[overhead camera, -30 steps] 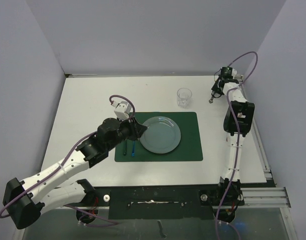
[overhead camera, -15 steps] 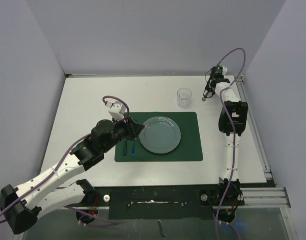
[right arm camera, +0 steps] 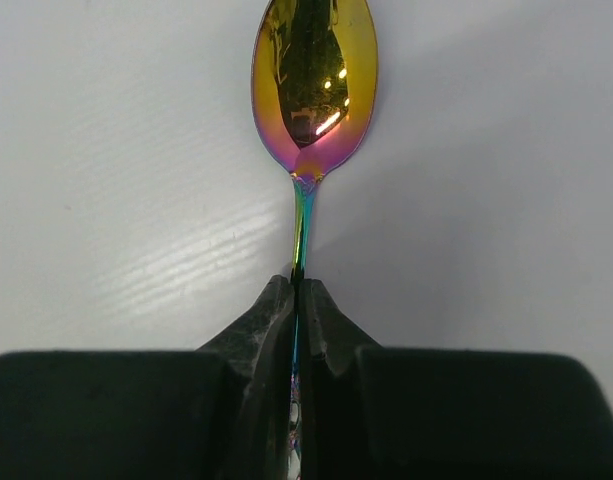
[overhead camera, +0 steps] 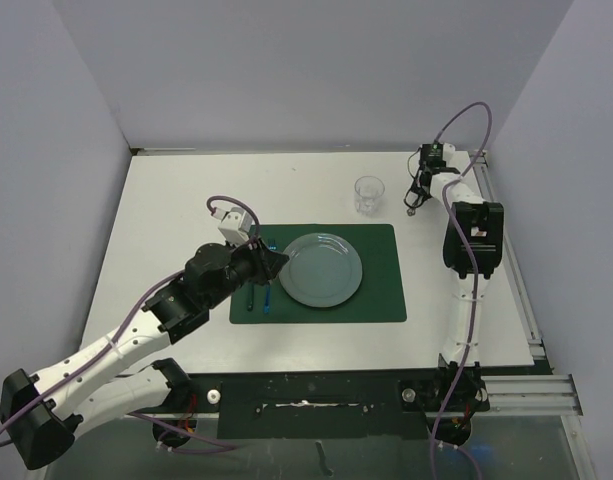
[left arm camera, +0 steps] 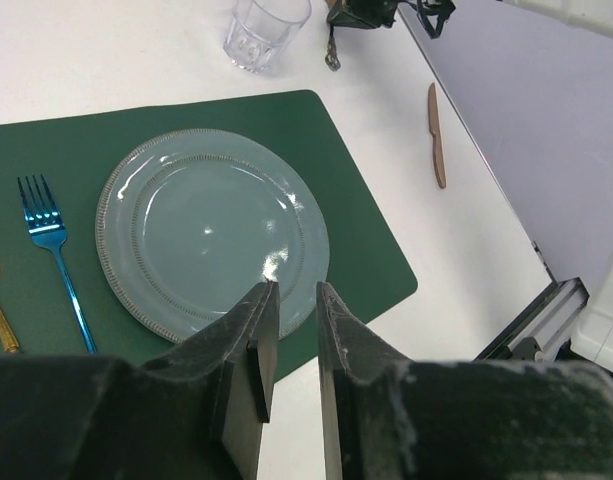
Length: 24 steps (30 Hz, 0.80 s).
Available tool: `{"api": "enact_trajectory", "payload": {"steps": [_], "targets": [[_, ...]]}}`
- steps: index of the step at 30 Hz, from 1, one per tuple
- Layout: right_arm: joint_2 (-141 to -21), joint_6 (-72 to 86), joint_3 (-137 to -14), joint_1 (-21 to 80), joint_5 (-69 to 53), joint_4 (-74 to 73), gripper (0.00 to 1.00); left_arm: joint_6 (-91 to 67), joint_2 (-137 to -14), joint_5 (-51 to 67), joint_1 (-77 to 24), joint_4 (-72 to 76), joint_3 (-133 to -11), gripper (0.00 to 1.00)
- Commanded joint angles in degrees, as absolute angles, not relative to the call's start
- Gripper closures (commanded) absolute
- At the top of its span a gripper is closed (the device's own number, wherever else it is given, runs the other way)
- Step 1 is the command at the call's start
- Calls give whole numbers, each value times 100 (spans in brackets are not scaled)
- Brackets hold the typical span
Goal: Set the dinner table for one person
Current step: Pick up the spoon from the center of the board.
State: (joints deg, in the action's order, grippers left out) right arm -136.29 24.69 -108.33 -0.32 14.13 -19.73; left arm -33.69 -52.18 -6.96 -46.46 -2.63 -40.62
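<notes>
White table (overhead camera: 176,200) spreading beneath and all round green placemat (overhead camera: 381,290). Plate (overhead camera: 321,268) centred on placemat, ready for the diner. Left fingers (left arm camera: 296,300) over placemat's left part, narrowly parted, empty. Right fingers (right arm camera: 298,290) beyond placemat's far right corner, clamped on spoon (right arm camera: 313,80) handle, presumably for fetching it across.

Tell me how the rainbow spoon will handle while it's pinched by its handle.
The spoon looks like polished metal: probably stiff, light and slippery. The right hand pinches only its thin handle, so the bowl end may well pivot or slip during moves.
</notes>
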Motion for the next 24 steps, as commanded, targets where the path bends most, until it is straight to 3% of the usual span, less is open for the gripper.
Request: {"api": "enact_trajectory", "payload": {"steps": [1, 24], "targets": [[-12986, 2479, -10237, 205, 1806, -2206, 100, -3500, -5028, -618, -4681, 223, -4051, 81], [-9915, 3112, -6912, 869, 2206, -1951, 100, -3839, -4968, -388, -4702, 667, -3788, 81]]}}
